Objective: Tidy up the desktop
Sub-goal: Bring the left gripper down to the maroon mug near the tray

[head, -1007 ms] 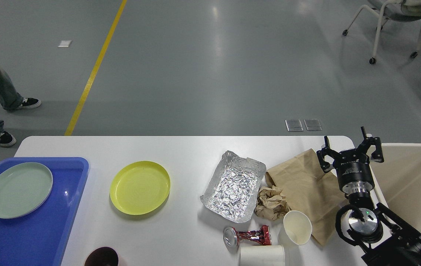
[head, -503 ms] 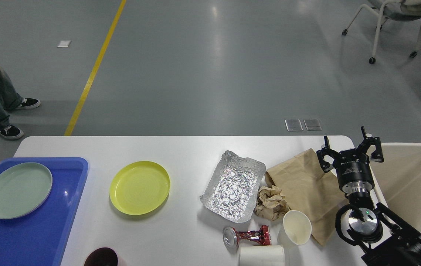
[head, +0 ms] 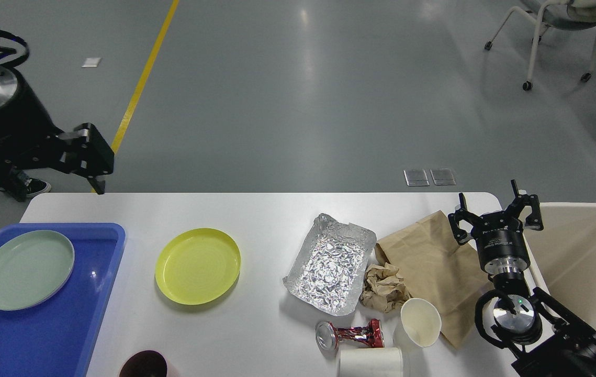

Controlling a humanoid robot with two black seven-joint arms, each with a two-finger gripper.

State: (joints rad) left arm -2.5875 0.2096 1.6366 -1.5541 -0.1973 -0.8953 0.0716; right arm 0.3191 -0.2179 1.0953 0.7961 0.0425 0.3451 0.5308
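The white desktop (head: pixel 266 209) holds a yellow plate (head: pixel 198 265), a crumpled foil tray (head: pixel 330 262), a flat brown paper bag (head: pixel 434 262), a ball of brown paper (head: pixel 384 287), a crushed red can (head: pixel 350 335) and a paper cup (head: pixel 420 322) on its side. My right gripper (head: pixel 495 207) is open and empty, above the table's right end at the bag's far corner. My left gripper (head: pixel 91 165) hangs above the table's far left corner, dark, its fingers not told apart.
A blue tray (head: pixel 93 283) at the left holds a pale green plate (head: pixel 26 269). A beige bin (head: pixel 585 251) stands off the right edge. A white cup (head: pixel 371 362) and a dark round cup (head: pixel 143 364) sit at the front edge. A chair (head: pixel 559 31) stands far right.
My left arm has come into view at the upper left, above the table's far left corner. The person's legs there have moved off or are hidden. My right arm has not moved.
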